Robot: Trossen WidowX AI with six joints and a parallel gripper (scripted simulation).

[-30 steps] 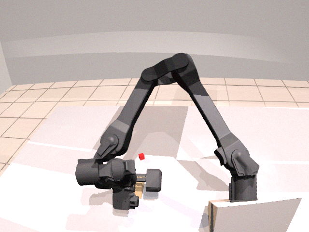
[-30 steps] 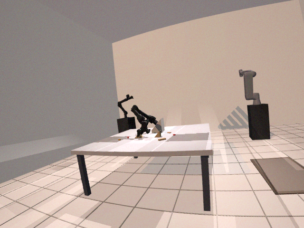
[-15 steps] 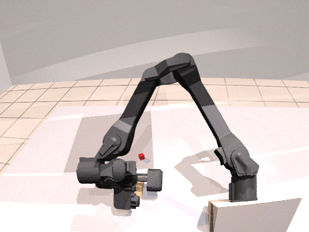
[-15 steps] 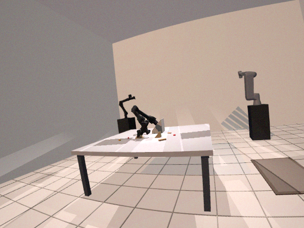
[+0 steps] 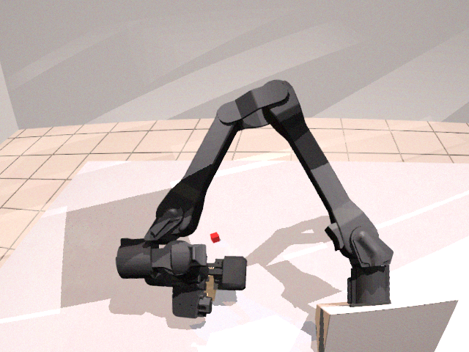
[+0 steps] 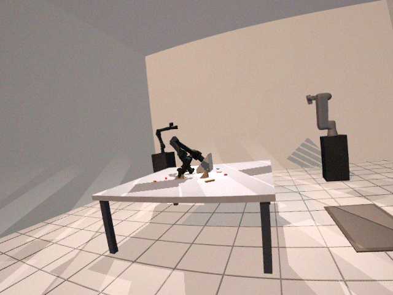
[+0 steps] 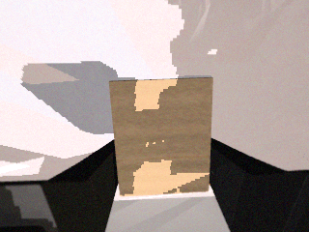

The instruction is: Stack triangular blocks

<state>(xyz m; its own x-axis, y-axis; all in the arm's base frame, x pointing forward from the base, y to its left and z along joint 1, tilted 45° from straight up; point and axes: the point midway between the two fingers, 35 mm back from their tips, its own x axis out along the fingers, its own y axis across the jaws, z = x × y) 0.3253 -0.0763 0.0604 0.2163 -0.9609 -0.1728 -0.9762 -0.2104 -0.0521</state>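
Observation:
My gripper (image 5: 209, 283) (image 6: 180, 174) (image 7: 160, 140) is shut on a tan wooden triangular block (image 5: 210, 292) (image 6: 180, 177) (image 7: 164, 126), with a finger against each end. In the wrist view a broad rectangular face of this block shows between the dark fingers. In the exterior view it is low at the table top; whether it touches the table cannot be told. The other triangular block (image 6: 204, 174) stands to the right in the exterior view, apart from the held one. It does not show in the top view or the wrist view.
A small red cube (image 5: 215, 237) (image 6: 165, 178) lies behind the gripper in the top view. In the exterior view the table (image 6: 228, 192) also bears an orange piece (image 6: 154, 181), a tan bar (image 6: 209, 180), a red piece (image 6: 225, 174) and an upright panel (image 5: 386, 327) near the arm's base.

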